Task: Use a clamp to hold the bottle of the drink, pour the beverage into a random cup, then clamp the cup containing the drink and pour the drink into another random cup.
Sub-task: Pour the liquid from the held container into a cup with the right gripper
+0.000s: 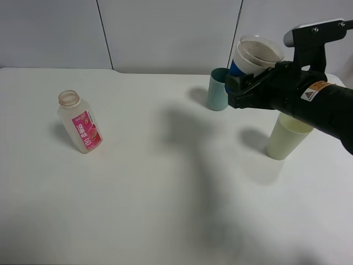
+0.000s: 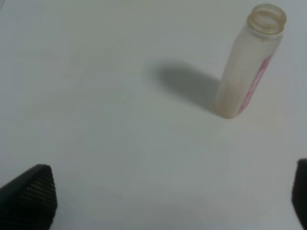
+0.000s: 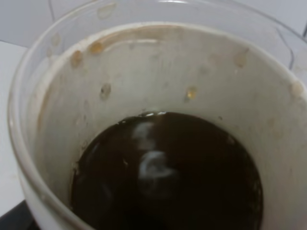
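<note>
My right gripper point(image 1: 242, 84) is shut on the blue-banded clear cup point(image 1: 255, 55) and holds it in the air, slightly tilted. It hangs above and between the teal cup and the pale yellow-green tumbler point(image 1: 285, 138). The right wrist view looks straight into the held cup point(image 3: 158, 72), where dark brown beverage point(image 3: 168, 177) covers the bottom and droplets cling to the wall. The bottle point(image 1: 80, 122) stands uncapped at the left of the table, looking almost empty. In the left wrist view the bottle point(image 2: 249, 67) stands ahead of my left gripper point(image 2: 168, 199), which is open with its black fingertips point(image 2: 33, 196) wide apart over bare table.
A teal cup point(image 1: 218, 91) stands at the back, just left of the right arm and under the held cup. The white table point(image 1: 165, 210) stretches between the bottle and the cups. A grey panelled wall runs behind it.
</note>
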Action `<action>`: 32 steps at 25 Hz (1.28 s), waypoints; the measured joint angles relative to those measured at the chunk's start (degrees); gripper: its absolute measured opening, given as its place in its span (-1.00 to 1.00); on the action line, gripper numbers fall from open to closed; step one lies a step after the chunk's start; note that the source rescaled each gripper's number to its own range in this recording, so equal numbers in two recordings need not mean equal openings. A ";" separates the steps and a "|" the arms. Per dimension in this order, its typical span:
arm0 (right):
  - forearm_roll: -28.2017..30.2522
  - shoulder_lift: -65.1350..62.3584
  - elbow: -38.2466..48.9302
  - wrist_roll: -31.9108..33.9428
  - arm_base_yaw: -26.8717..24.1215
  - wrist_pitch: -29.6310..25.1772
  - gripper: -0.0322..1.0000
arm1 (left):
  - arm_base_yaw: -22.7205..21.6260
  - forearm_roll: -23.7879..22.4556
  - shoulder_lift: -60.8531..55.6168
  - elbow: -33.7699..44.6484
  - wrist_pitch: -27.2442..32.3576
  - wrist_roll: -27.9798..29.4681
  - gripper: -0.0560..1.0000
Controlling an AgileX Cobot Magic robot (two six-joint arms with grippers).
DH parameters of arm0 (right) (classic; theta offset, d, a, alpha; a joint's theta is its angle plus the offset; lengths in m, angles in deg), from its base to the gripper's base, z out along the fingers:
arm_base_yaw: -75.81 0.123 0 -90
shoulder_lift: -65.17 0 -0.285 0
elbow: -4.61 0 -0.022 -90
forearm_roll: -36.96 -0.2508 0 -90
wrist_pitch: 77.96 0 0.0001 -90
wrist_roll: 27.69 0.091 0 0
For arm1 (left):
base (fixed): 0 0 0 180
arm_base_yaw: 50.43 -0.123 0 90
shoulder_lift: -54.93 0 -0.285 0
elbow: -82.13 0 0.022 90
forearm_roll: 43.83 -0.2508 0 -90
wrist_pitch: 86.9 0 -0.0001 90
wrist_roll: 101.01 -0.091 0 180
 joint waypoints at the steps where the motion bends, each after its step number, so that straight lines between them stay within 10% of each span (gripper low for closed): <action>1: 2.65 0.00 0.00 2.14 -1.59 -1.03 -0.94 | 0.00 0.00 0.00 0.00 0.00 0.00 1.00; 14: 33.19 0.00 -0.51 24.85 -19.48 -9.56 -0.94 | 0.00 0.00 0.00 0.00 0.00 0.00 1.00; 32: 66.34 0.00 -9.14 55.21 -32.08 -22.70 -0.94 | 0.00 0.00 0.00 0.00 0.00 0.00 1.00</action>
